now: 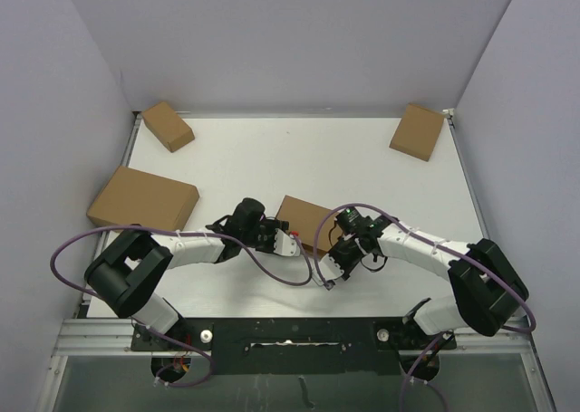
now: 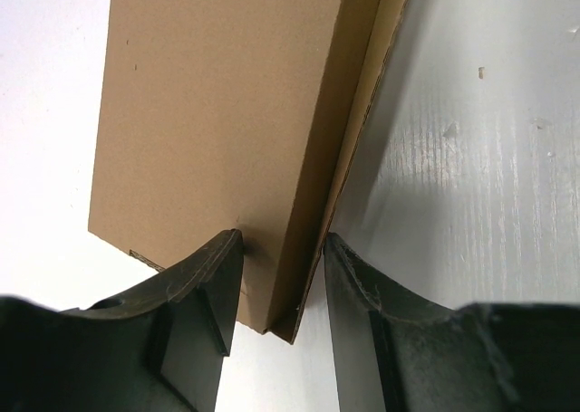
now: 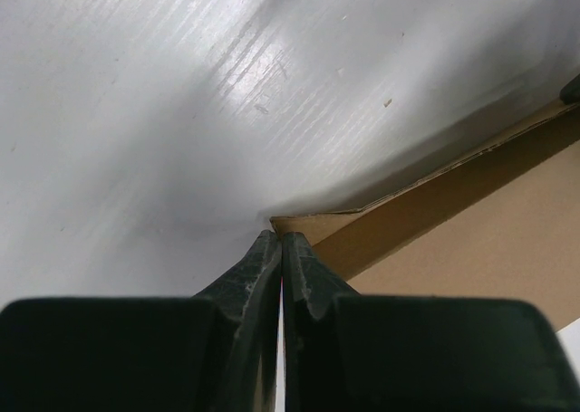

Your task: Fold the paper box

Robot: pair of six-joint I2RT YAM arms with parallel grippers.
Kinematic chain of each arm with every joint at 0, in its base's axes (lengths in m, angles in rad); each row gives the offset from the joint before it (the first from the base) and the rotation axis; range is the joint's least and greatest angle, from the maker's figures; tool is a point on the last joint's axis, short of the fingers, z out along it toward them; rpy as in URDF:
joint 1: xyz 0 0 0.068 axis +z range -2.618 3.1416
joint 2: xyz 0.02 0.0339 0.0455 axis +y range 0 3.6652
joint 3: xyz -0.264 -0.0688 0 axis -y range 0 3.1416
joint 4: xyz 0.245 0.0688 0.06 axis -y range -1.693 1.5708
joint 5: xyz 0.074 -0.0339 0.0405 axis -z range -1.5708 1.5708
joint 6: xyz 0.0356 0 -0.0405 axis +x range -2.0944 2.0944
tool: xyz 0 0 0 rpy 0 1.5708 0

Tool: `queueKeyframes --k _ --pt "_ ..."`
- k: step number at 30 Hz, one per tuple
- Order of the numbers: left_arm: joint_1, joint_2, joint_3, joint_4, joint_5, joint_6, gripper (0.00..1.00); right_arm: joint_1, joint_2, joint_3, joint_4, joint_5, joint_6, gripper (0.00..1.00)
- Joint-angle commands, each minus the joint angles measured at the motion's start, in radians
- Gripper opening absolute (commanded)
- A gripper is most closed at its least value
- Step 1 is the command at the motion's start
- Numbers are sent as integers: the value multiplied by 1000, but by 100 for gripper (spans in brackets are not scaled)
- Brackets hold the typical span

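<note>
The paper box (image 1: 306, 218) is brown corrugated cardboard, lying flat and not fully closed in the middle of the white table. My left gripper (image 1: 288, 243) reaches it from the left, at its near corner. In the left wrist view the jaws (image 2: 283, 240) straddle that corner of the box (image 2: 217, 113), one finger (image 2: 213, 276) on the broad face and the other against the side panel's edge. My right gripper (image 1: 332, 265) comes in from the right. Its jaws (image 3: 281, 235) are shut on the thin edge of the side panel, and the tips touch a corner of the box (image 3: 489, 222).
Three other cardboard boxes lie closed on the table: a large one (image 1: 143, 199) at the left edge, a small one (image 1: 168, 125) at the back left and another (image 1: 417, 131) at the back right. Grey walls stand round the table.
</note>
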Motion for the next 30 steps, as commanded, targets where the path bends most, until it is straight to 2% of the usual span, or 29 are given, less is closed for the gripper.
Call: queueKeyframes --k 1,16,22,30 --pt "-6 31 32 -29 95 0 38 -2 18 54 36 -4 -36 3" --pt "-6 37 38 -38 101 1 38 -56 -3 77 -2 -17 -45 6" --pt "-7 36 40 -39 100 -1 38 -71 -45 70 13 -44 -25 16" --pt "-6 37 44 -39 100 -8 38 -118 -120 67 -12 -122 -11 25"
